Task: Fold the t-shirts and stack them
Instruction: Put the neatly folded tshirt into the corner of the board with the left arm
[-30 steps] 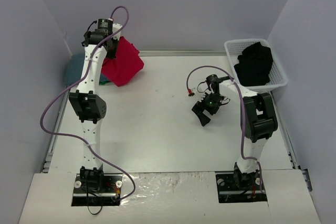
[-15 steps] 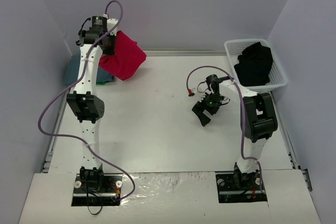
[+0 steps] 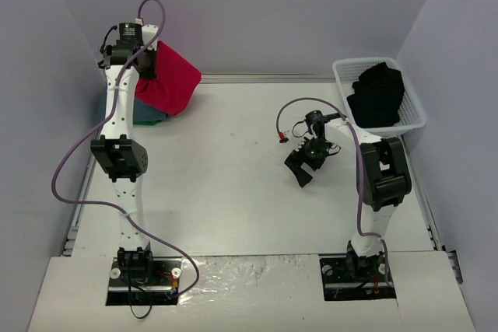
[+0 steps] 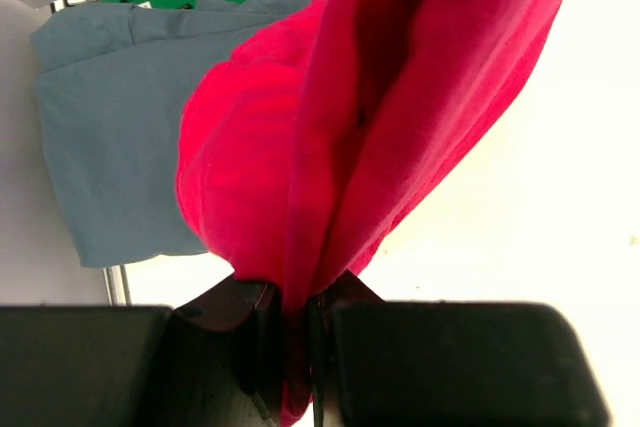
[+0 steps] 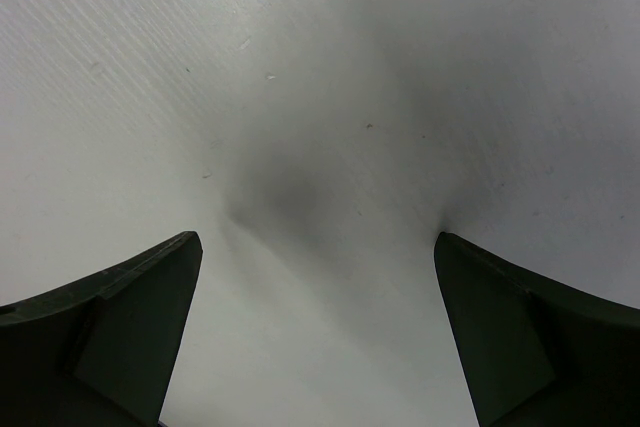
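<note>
The left gripper point(image 4: 290, 312) clamps a fold of the bright red soft cloth t-shirt point(image 4: 400, 97) between its narrow fingers. The shirt dangles near the folded slate blue-grey t-shirt point(image 4: 120, 117). The right gripper point(image 5: 315, 247) gapes wide above the white table point(image 5: 300, 67).

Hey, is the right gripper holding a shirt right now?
No, the right gripper stands wide open just above the bare white table, with nothing held in it.
</note>
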{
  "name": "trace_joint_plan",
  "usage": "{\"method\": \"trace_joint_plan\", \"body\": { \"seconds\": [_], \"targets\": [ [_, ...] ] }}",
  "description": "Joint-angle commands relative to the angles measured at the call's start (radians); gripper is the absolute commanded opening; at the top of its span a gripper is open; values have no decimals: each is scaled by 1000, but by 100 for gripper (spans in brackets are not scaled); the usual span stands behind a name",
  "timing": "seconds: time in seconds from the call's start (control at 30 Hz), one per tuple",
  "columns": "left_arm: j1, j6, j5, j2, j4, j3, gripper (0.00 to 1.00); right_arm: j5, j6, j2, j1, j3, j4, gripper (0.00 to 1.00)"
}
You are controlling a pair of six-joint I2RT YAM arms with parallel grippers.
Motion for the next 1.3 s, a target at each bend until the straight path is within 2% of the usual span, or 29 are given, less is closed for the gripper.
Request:
{"method": "trace_joint_plan", "body": {
  "seconds": [0.0,0.33,0.73,1.27],
  "targets": [
    [21,21,1,-104,66,46,2,41,1,78,-6,-42,-34,100],
    [29,56,-26,-98,75,51,2,52,1,99,-6,-45,-34,100],
    [90,81,-46,-68,95,40,2,61,4,122,-17,-46,-36,100],
    [138,162,-59,-31,167,-64,2,66,10,160,-39,-48,-34,100]
  ]
}}
